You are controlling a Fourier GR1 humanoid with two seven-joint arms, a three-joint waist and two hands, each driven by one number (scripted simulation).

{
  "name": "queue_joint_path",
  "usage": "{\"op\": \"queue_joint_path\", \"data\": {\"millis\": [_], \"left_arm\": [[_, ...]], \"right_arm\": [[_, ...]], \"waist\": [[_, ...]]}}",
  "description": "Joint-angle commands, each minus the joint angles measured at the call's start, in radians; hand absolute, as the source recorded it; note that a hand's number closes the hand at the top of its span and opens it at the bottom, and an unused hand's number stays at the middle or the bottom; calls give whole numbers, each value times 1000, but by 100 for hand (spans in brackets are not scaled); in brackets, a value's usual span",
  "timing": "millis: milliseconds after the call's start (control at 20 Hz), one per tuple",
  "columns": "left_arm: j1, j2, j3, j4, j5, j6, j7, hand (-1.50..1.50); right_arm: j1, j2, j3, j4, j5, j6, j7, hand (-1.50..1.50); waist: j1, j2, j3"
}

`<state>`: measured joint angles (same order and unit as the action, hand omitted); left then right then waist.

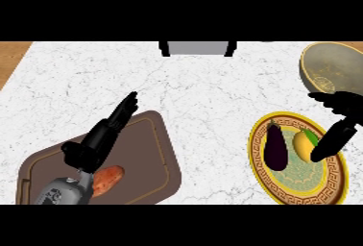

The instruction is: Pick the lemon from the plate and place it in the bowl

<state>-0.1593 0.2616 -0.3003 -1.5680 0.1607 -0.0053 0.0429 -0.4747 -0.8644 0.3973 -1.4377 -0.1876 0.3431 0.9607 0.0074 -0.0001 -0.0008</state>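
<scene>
Lemon (304,145) sits on the plate (333,185), right beside my right hand (334,137), touching or nearly touching the fingers; eggplant (276,146) lies on its far side from that hand. Right hand: fingers spread, released, grasping nothing, thumb low beside the lemon, other fingers up toward the bowl (332,67), angled to close around the lemon, I judge. Bowl is just beyond the hand, short carry. Left hand (99,139) open and resting over the cutting board (149,158), sweet potato (108,178) by its wrist, out of the way on the bench (199,96).
</scene>
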Motion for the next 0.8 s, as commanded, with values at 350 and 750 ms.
{"op": "queue_joint_path", "data": {"millis": [350,750], "left_arm": [[67,-71,-7,-7,-84,3,-22,0],[80,-14,88,-91,-31,-81,21,0]], "right_arm": [[92,96,-42,-65,257,-22,21,-150],[175,176,-24,-86,493,-100,-7,-150]], "waist": [[-5,-1,1],[-2,-1,1]]}}
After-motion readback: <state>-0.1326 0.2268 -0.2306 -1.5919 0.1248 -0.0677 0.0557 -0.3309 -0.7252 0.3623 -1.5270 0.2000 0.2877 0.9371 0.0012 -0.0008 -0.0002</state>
